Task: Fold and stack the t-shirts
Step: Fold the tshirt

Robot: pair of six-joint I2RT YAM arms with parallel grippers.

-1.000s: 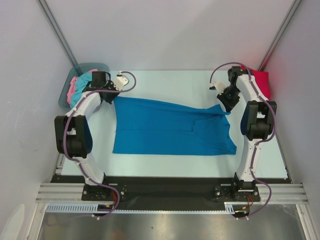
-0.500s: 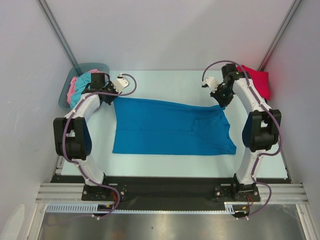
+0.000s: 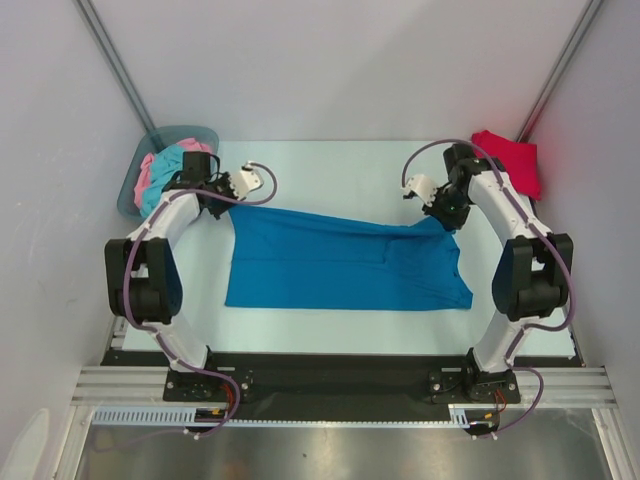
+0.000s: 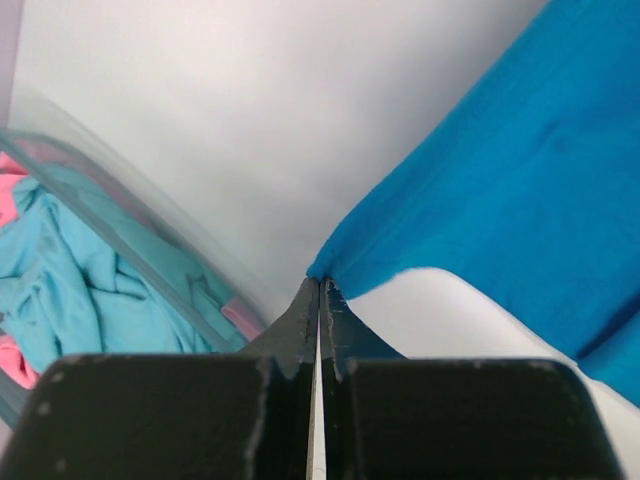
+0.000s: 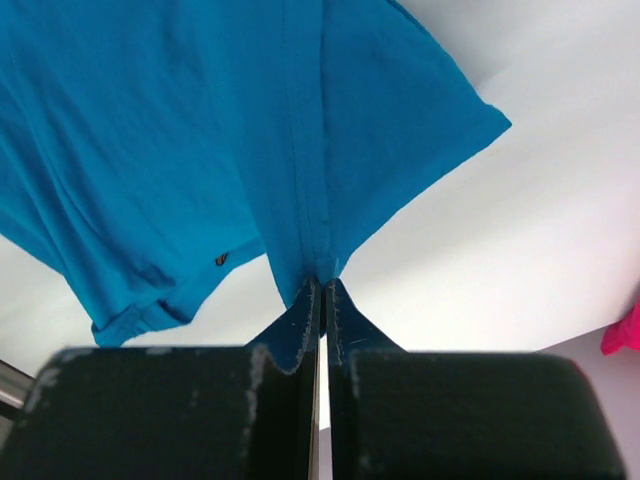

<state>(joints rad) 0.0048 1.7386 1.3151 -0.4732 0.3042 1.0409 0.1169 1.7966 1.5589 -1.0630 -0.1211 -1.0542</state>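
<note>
Where the arms are bolted: two bases, side by side at the near edge of the table [image 3: 330, 165].
Blue t-shirt [image 3: 340, 265]: one, deep blue, spread sideways across the middle of the table; near hem lies flat and straight, far edge runs between the two grippers.
Left gripper [image 3: 222, 197]: jaws closed to a hairline, pinching the far-left corner of the blue cloth; the wrist view shows the fabric tip caught right at the fingertips [image 4: 300, 315].
Right gripper [image 3: 444, 219]: jaws pressed together on the far-right corner, along a seam; from its wrist view the cloth fans out from the pinch, white table showing behind it.
Bin [image 3: 185, 133]: one, grey-blue, at the far-left corner, just beyond the left gripper.
Shirts in bin: two seen, one turquoise t-shirt [image 3: 170, 170] and one pink t-shirt [image 3: 146, 172], bunched together.
Red t-shirt [image 3: 508, 160]: one, folded flat at the far-right corner, beyond the right arm, apart from the blue one.
Count: four shirts, two grippers, one bin.
</note>
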